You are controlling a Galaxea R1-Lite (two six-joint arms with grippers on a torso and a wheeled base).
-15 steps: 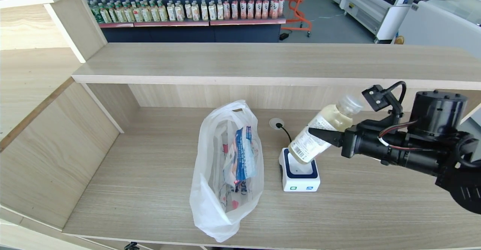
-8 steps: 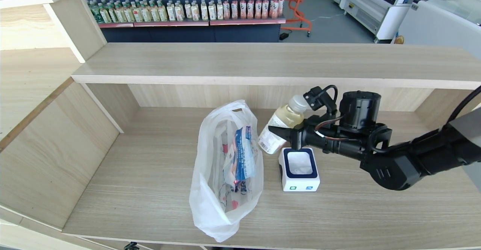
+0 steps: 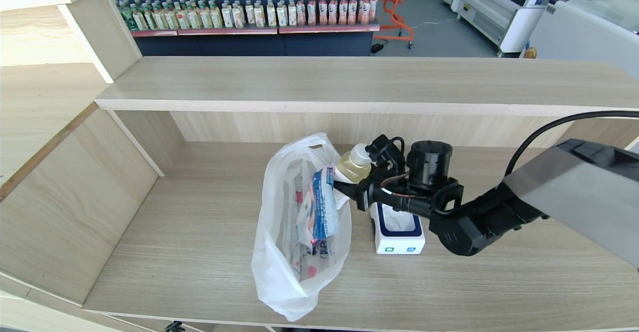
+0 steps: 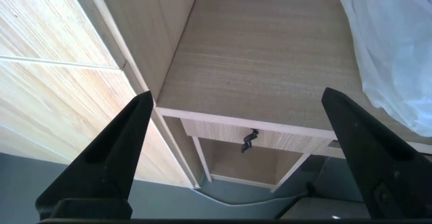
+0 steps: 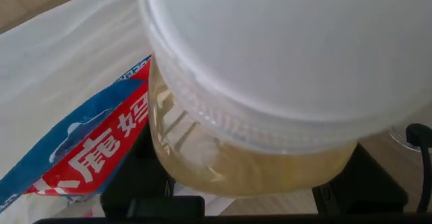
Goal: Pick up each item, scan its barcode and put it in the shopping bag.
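Head view, bottle in right end effector

**Bottle at the bag's rim, scanner just to the right**

The shopping bag stands mid-counter, with a packet inside it. Just to its right sits the scanner. The right gripper reaches in from the right, above the scanner's far edge, clamping the bottle cap-up against the bag's right rim. A raised ledge runs behind. The left gripper hangs spread over the counter's near edge, left of the bag.
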